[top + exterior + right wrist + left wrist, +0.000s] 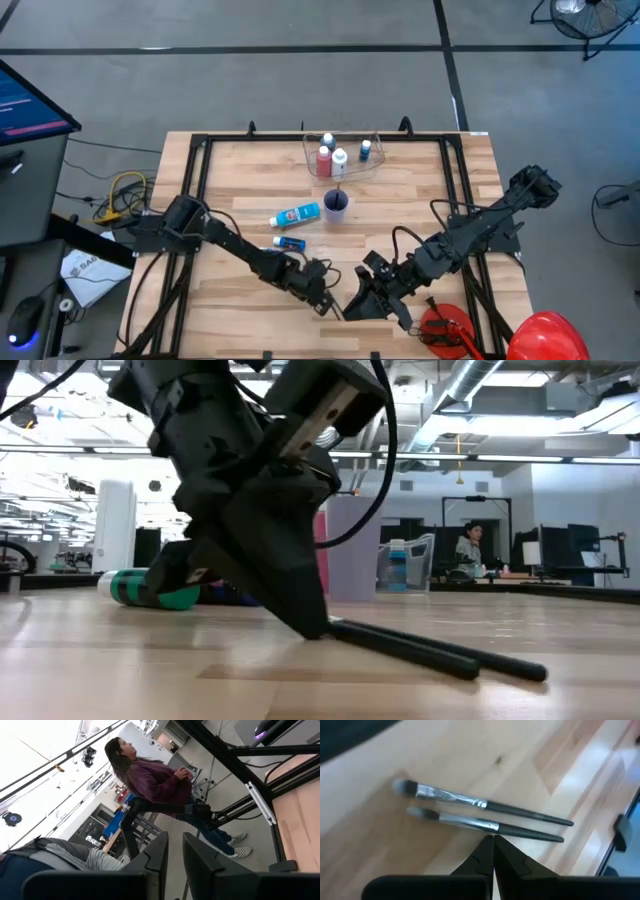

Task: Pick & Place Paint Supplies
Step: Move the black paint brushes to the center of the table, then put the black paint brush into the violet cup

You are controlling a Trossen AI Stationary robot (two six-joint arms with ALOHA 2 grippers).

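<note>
Resting near the table's front edge, 2 brushes [480,812] lie side by side just ahead of the left gripper [493,845], whose fingers are clenched on nothing. The right gripper [175,855] is lifted nearby, fingers slightly parted and holding nothing. 4 bottles [338,156] stand in the tub [372,165]; a light blue tube [296,215] lies beside the cup [336,203].

Two brushes [485,815] side by side on table [380,845]

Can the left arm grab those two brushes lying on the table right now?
Probably yes: the left gripper sits right beside the two brushes with nothing between, though its fingers are shut and must open first.
</note>
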